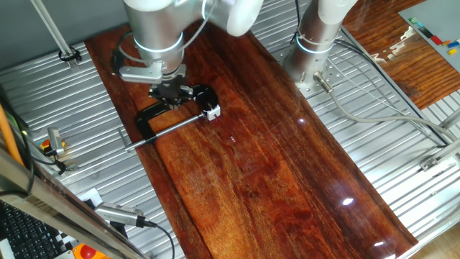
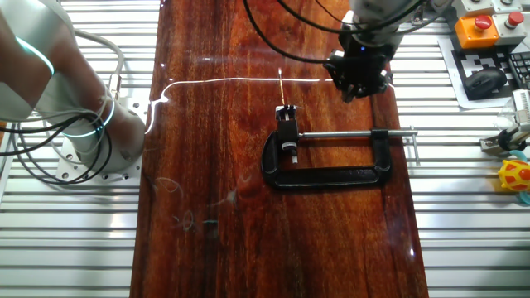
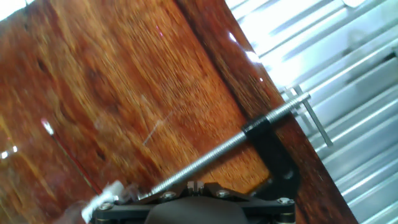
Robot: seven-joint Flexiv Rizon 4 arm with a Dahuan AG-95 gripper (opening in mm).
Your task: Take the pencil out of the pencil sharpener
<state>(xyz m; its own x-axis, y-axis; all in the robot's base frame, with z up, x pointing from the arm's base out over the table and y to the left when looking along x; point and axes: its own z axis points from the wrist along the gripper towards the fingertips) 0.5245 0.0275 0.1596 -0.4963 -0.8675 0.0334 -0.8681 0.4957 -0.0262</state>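
A black C-clamp (image 2: 331, 170) lies on the wooden board (image 2: 215, 232) and pins a small pencil sharpener (image 2: 286, 132). A thin pencil (image 2: 281, 87) sticks out of the sharpener along the board, away from the clamp. My gripper (image 2: 362, 73) hovers to the right of the pencil, over the board's right side, apart from pencil and clamp. In the first fixed view the gripper (image 1: 171, 90) is above the clamp (image 1: 154, 121), with the white sharpener (image 1: 210, 111) beside it. In the hand view the fingertips (image 3: 191, 185) stand close together with nothing between them, above the clamp screw (image 3: 211, 155); the sharpener (image 3: 107, 200) is blurred.
A second robot base (image 2: 83, 124) with cables stands left of the board. An orange button box (image 2: 479, 29), a mouse (image 2: 489, 81) and a yellow toy (image 2: 515, 175) lie right of it. The clamp's handle bar (image 2: 411, 142) overhangs the board's right edge onto the ribbed metal table.
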